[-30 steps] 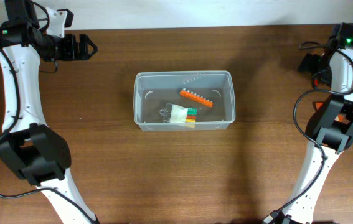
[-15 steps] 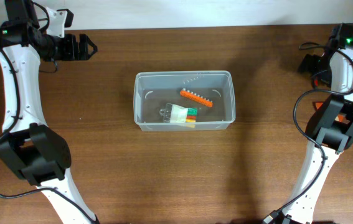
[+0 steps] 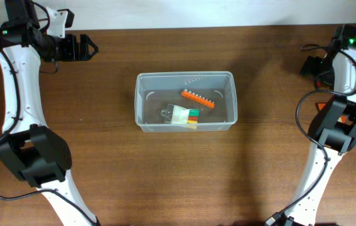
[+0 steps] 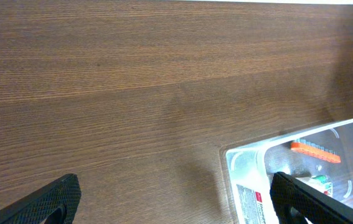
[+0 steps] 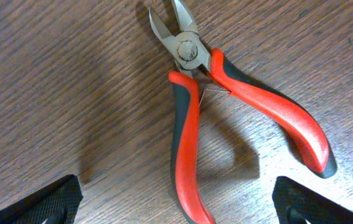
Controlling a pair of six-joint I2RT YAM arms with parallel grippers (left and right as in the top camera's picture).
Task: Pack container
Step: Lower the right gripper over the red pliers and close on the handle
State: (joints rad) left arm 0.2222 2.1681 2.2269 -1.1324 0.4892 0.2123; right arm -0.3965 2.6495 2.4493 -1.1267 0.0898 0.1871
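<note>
Overhead: clear translucent plastic rectangular tub with rounded corners and a rim, the container (image 3: 141, 100), sits upright at the middle of the dark brown wooden table (image 3: 165, 182), long side running left to right. Well apart from both arms.

Inside it: a flat orange toothed plastic strip (image 3: 197, 99) lies slanted toward the far right part. Just beside it, nearer the front wall, lies a small white packet with green, yellow and red ends (image 3: 184, 115).

Left gripper (image 3: 83, 48): far left corner of the table, fingers spread wide, nothing between them. In the left wrist view the two black fingertips (image 4: 58, 199) frame bare wood, and one corner of the container (image 4: 238, 163) shows at lower right.

Right gripper (image 3: 309, 63): far right edge of the table, fingers spread wide, pinching nothing. The right wrist view looks down on red-and-dark-grey-handled steel cutting pliers (image 5: 188, 124) lying flat on the wood, handles splayed apart, nose pointing away from the fingertips (image 5: 45, 202). No contact seen between fingers and pliers.
</note>
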